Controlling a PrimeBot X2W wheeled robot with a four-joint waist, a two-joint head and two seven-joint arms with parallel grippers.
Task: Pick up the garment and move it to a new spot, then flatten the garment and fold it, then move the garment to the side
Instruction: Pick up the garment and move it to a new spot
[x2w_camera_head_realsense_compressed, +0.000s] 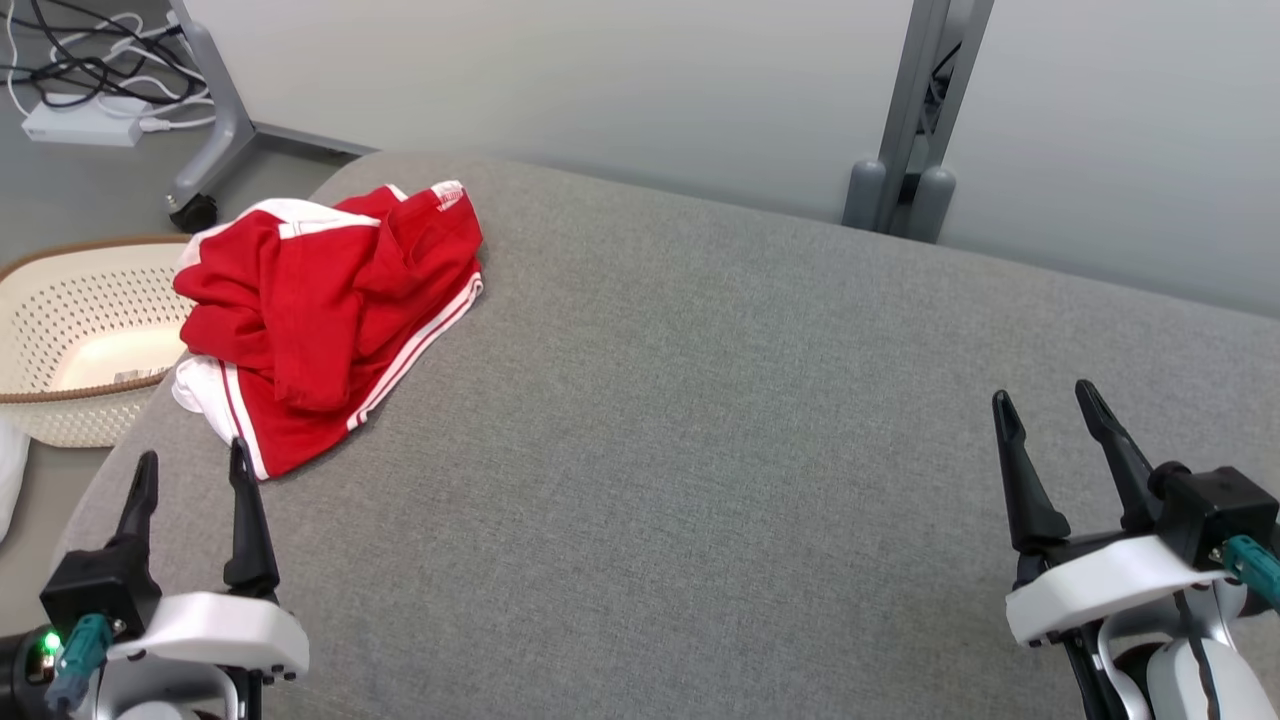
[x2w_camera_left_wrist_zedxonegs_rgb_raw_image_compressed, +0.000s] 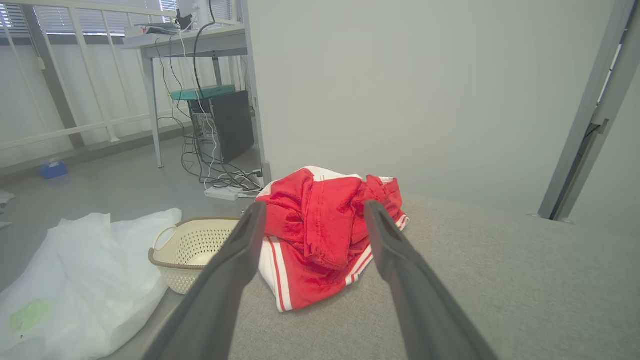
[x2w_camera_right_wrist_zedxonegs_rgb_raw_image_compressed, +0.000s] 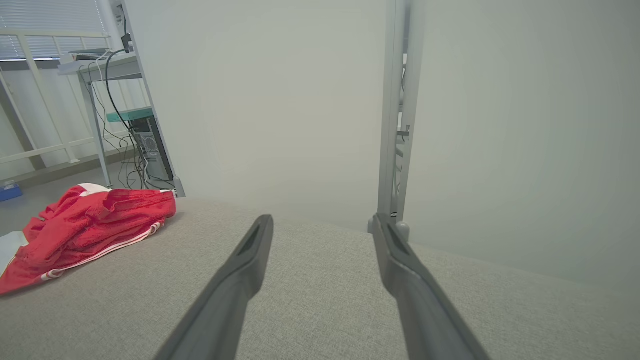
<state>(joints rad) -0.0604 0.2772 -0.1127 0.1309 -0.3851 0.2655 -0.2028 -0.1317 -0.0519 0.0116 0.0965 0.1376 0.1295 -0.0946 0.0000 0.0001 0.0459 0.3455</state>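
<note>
While the red shorts (x2w_camera_head_realsense_compressed: 320, 320) are lying crumpled at the far left corner of the grey cushion (x2w_camera_head_realsense_compressed: 700, 450), you are holding the left gripper (x2w_camera_head_realsense_compressed: 193, 450) and right gripper (x2w_camera_head_realsense_compressed: 1043, 390) open and empty, with every step seemingly undone.

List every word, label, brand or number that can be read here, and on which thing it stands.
No text can be read.
On the red garment: white stripes, no lettering visible.
In the basket: a small pale tag, too small to read.
On the white plastic bag: a green patch, too blurred to read.
</note>
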